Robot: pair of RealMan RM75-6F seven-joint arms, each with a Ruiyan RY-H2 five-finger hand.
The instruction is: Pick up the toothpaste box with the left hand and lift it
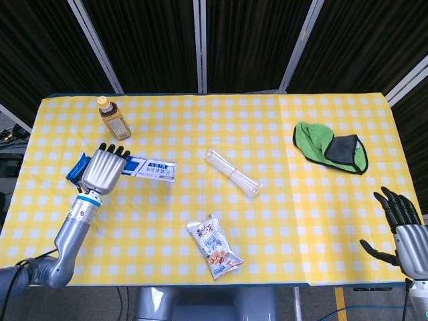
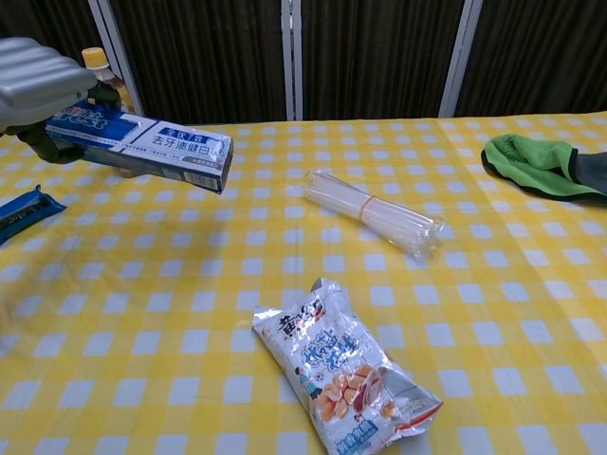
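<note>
The long blue-and-white cardboard toothpaste box is gripped at its left end by the left hand, fingers wrapped over it, and is held clear of the yellow-checked tablecloth, its free right end drooping slightly. With so much length unsupported, the box could twist or slip out if the grip loosens. The right hand is spread open at the near right corner.

A yellow checked tablecloth covers the table. Far left: a bottle with a yellow cap, upright. Left edge: a blue packet. Centre: a clear tube bundle. Near edge: a snack bag. Right: a green and black cloth.
</note>
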